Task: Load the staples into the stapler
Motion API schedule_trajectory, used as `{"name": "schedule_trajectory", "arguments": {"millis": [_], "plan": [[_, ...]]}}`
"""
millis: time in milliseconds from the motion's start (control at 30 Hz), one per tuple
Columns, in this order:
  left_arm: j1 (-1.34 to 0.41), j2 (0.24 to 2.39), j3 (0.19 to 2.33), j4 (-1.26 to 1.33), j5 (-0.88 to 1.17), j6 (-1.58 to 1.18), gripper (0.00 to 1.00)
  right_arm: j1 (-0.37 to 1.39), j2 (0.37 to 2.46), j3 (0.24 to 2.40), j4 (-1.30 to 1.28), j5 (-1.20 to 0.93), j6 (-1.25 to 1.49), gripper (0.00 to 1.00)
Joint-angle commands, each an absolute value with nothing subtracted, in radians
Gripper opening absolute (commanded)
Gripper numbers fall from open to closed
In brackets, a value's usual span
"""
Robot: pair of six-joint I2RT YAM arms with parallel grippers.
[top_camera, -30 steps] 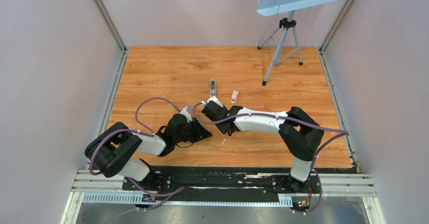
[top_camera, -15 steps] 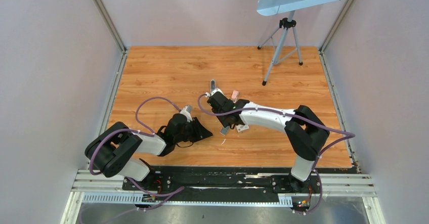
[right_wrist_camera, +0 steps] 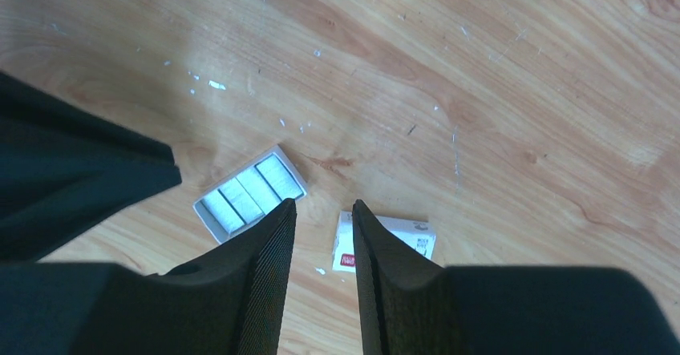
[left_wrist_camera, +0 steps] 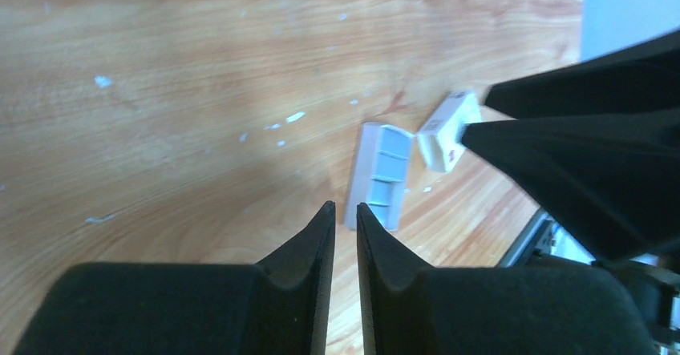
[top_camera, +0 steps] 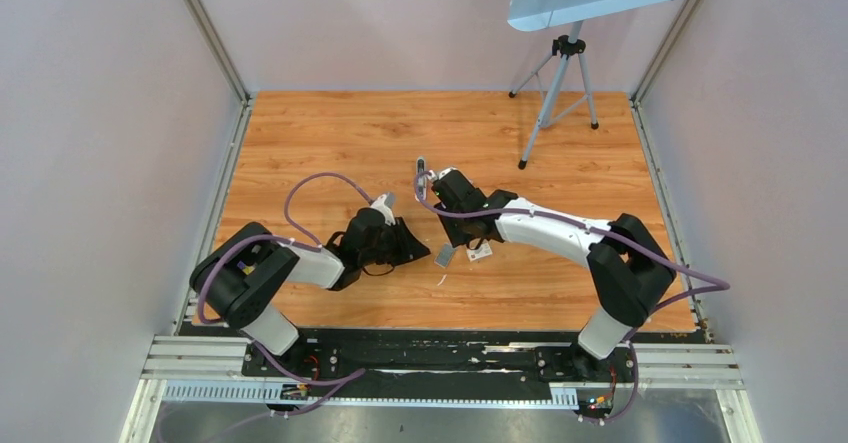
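The staples (right_wrist_camera: 252, 185) are several silvery strips lying side by side in a small white box tray (right_wrist_camera: 210, 225) on the wooden floor. The tray also shows in the top view (top_camera: 446, 255) and in the left wrist view (left_wrist_camera: 378, 177). The stapler (top_camera: 421, 173) lies farther back, just left of the right wrist. My left gripper (top_camera: 427, 254) (left_wrist_camera: 346, 205) is shut and empty, its tips just short of the tray. My right gripper (top_camera: 467, 240) (right_wrist_camera: 324, 203) is slightly open and empty, hovering between the tray and a white box sleeve (right_wrist_camera: 385, 239).
The white box sleeve with a red label lies right of the tray (top_camera: 481, 253) (left_wrist_camera: 446, 131). A tripod (top_camera: 555, 93) stands at the back right. The small pink piece is hidden under the right arm. Grey walls close in the wooden floor (top_camera: 330, 153).
My right arm has swung back and to the right, uncovering the tray and the sleeve. My left gripper has moved right, toward the tray.
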State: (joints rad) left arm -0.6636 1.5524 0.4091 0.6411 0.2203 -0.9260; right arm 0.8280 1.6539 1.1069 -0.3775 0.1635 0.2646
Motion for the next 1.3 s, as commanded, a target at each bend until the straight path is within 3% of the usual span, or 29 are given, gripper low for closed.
{"name": "schedule_trajectory", "arguments": {"millis": [0, 367, 533, 833, 1000, 1267], "plan": [[-0.673, 1.635, 0.420, 0.655, 0.221, -0.918, 0.16, 0.809, 1.594, 1.069, -0.415, 0.143, 0.303, 0.36], [-0.814, 1.789, 0.456, 0.774, 0.224, -1.023, 0.13, 0.741, 1.478, 0.996, -0.419, 0.112, 0.320, 0.37], [-0.898, 1.761, 0.457, 0.777, 0.200, -1.074, 0.11, 0.707, 1.426, 0.962, -0.410, 0.081, 0.321, 0.37], [-0.849, 1.538, 0.515, 0.387, 0.002, -0.929, 0.17, 0.703, 1.387, 0.913, -0.302, -0.144, 0.395, 0.38], [-0.783, 1.522, 0.491, 0.425, 0.034, -0.935, 0.20, 0.659, 1.435, 0.873, -0.183, -0.314, 0.463, 0.34], [-0.764, 1.586, 0.483, 0.576, 0.130, -0.959, 0.21, 0.618, 1.506, 0.837, -0.084, -0.393, 0.507, 0.27]]}}
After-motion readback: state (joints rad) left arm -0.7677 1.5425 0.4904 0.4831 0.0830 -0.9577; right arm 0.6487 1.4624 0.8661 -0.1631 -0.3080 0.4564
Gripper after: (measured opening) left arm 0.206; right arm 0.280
